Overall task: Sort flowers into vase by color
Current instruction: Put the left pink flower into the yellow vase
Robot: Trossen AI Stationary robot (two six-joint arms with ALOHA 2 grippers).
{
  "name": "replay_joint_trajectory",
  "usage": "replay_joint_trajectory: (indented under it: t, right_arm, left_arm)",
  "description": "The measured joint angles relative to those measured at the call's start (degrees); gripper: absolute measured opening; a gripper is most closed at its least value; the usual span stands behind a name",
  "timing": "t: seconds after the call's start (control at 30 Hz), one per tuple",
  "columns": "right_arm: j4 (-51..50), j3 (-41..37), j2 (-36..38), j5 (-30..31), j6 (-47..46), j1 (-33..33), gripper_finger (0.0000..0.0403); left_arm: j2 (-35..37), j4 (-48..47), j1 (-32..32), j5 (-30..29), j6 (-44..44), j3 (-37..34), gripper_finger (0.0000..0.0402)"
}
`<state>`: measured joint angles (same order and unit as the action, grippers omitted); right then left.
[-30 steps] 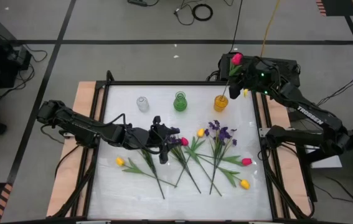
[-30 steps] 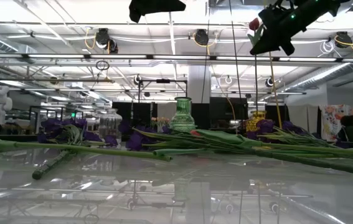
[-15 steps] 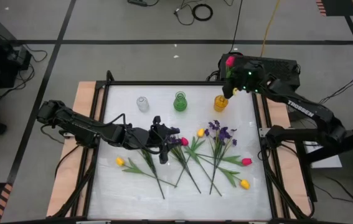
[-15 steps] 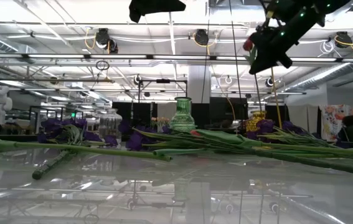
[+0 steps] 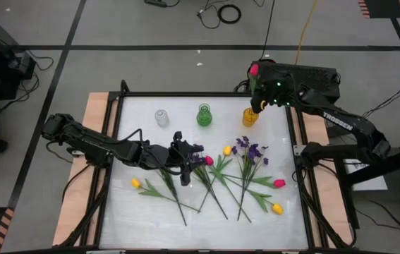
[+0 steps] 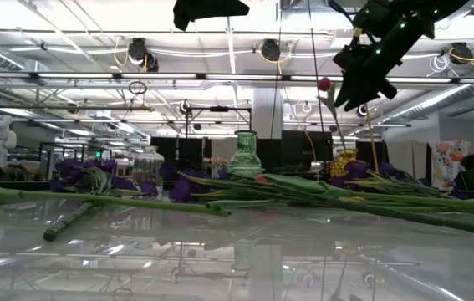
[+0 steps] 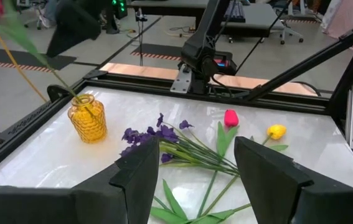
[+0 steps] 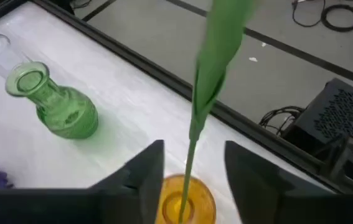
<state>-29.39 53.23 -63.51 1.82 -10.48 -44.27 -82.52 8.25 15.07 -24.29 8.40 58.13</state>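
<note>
A pink tulip (image 6: 324, 84) stands with its stem (image 8: 210, 68) in the yellow vase (image 5: 250, 116) at the table's far right and leans toward the far edge. My right gripper (image 8: 192, 168) hovers open above that vase. Its fingers stand on either side of the stem and do not touch it. My left gripper (image 7: 195, 168) hangs open over the table's middle, beside purple blossoms (image 5: 198, 159). Yellow tulips (image 5: 135, 183), pink tulips (image 5: 279, 183) and more purple blossoms (image 5: 249, 149) lie flat on the white table.
A green vase (image 5: 204, 115) and a clear glass vase (image 5: 161, 117) stand left of the yellow one along the far side. A black frame (image 5: 122, 106) rims the table. The stems on the table cross each other in the near middle.
My right gripper has gone down, over the yellow vase, and has let go of the pink tulip. The tulip has slid down. Its bud now sits lower and apart from the fingers, and its stem stands in the vase.
</note>
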Motion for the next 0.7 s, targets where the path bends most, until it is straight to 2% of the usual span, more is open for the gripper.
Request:
replay_joint_trajectory:
  t: [0.17,0.27,0.53,0.7]
  right_arm:
    - [-4.6,0.0,6.6,-0.4,-0.5,1.0,0.0228]
    - [-6.4,0.0,12.7,-0.7,-1.2,3.4,0.0250]
    - [-8.3,-0.4,27.2,-5.2,-7.5,16.3,0.0256]
    - [3.0,-8.4,28.9,-5.2,-13.2,28.2,0.0254]
  left_arm:
    - [0.0,-0.5,0.0,0.0,-0.3,0.0,0.0216]
    - [0.0,-0.9,-0.1,0.0,-0.3,0.0,0.0216]
    - [-0.2,-1.9,-0.9,0.0,0.0,0.0,0.0216]
    - [-2.0,-6.0,-1.2,0.0,0.3,-0.6,0.0216]
